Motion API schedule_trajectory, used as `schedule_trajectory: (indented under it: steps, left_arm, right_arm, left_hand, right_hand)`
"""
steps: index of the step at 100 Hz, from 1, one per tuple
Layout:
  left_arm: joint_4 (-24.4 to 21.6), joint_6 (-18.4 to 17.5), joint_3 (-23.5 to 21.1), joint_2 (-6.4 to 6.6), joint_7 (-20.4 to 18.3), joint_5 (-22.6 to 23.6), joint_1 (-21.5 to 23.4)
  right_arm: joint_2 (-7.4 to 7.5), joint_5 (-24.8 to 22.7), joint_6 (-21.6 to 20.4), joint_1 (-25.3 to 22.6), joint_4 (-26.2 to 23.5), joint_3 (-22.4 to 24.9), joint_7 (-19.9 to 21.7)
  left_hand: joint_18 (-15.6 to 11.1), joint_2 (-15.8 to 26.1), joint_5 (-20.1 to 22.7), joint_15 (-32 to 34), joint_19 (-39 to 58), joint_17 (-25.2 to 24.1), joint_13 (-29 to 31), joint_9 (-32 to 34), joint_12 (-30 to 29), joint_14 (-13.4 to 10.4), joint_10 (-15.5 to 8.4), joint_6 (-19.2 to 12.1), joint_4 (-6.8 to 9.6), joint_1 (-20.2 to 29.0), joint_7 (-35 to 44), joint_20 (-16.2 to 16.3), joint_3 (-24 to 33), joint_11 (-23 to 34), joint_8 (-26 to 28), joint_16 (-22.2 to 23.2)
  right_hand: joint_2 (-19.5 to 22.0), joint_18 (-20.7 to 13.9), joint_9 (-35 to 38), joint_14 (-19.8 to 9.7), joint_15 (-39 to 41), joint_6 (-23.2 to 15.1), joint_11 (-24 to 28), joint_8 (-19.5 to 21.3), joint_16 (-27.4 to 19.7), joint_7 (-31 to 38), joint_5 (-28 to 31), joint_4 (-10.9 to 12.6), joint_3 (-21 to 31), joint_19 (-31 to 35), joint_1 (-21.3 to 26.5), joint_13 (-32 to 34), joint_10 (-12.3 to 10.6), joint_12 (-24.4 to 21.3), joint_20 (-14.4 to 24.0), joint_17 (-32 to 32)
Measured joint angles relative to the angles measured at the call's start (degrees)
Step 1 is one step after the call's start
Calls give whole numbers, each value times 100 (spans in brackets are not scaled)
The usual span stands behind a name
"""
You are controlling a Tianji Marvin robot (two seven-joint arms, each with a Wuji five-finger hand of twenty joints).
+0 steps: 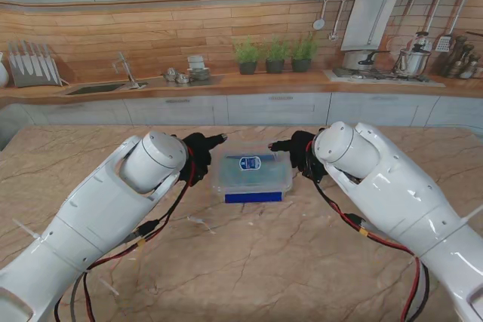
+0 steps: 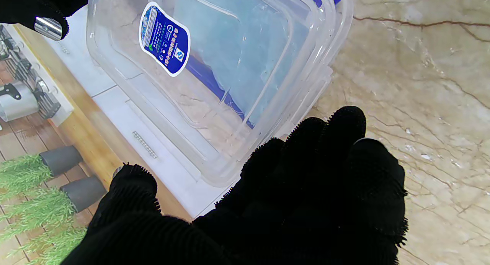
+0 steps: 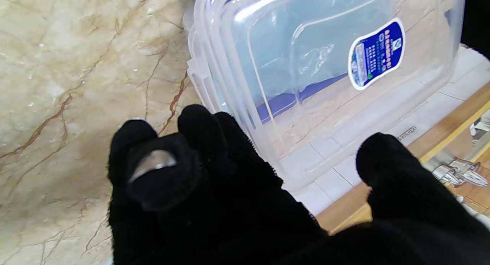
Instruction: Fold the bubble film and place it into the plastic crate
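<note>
On the marble table: we see the plastic crate (image 1: 253, 175) sitting between our two hands, well out from our shoulders, its blue base edge turned toward us.
Crate: clear, thin-walled, with a stepped rim and a blue label (image 2: 164, 39) on it; through the walls we make out a pale bluish, glossy sheet that we take to be the bubble film (image 2: 245, 54), already lying inside, though we cannot tell how neatly it is folded.
Left hand: our left hand (image 2: 291, 196) hovers just beside the crate's left side, black-gloved fingers (image 2: 340, 123) loosely spread and holding nothing.
Right hand: our right hand (image 3: 229, 188) mirrors it on the crate's right side, fingers apart, thumb (image 3: 386, 161) standing clear, nothing in its hold; we cannot tell whether any fingertip touches the wall.
Film handling: we judge it very light, soft and springy, likely to unfold itself; slick against the gloves, so a pinch at a folded edge would serve better than a flat press.
Crate handling: light and smooth, so a push on one wall could slide it across the polished stone; we would steady it from both sides.
Progress: the task looks nearly finished to us.
</note>
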Motion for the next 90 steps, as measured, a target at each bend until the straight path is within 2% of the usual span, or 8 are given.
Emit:
schedule_trajectory:
  steps: [15, 48, 90]
  left_arm:
    - [208, -42, 87, -51, -6, -75, -147]
    - [679, -93, 229, -219, 10, -233, -409]
    - [1105, -124, 316, -363, 87, -288, -552]
  right_arm:
    - [-19, -26, 1, 66, 104, -82, -14]
    - [-157, 86, 2, 265, 572, -254, -148]
    - [-338, 222, 44, 441, 1021, -457, -355]
  left_hand:
    - [0, 0, 0, 0, 0, 0, 0, -1, 0, 0, -2, 0, 0, 0, 0, 1, 0, 0, 0, 0]
    - [0, 0, -1, 0, -1, 4, 0, -2, 0, 0, -53, -48, 0, 0, 0, 1, 0, 0, 3, -1]
    - [-29, 0, -1, 0, -1, 4, 1, -14, 0, -34, -262, -263, 0, 1, 0, 2, 0, 0, 71, -1]
  right_hand:
    - [0, 0, 0, -3, 0, -6, 0, 7, 0, 0, 0, 0, 0, 0, 0, 0, 0, 0, 0, 0]
    - [0, 0, 0, -30, 0, -52, 0, 7, 0, -62, -4, 0, 0, 0, 0, 0, -25, 0, 0, 0]
    - [0, -50, 1, -104, 0, -228, 18, -44, 0, -207, -107, 0, 0, 3, 0, 0, -99, 0, 0, 0]
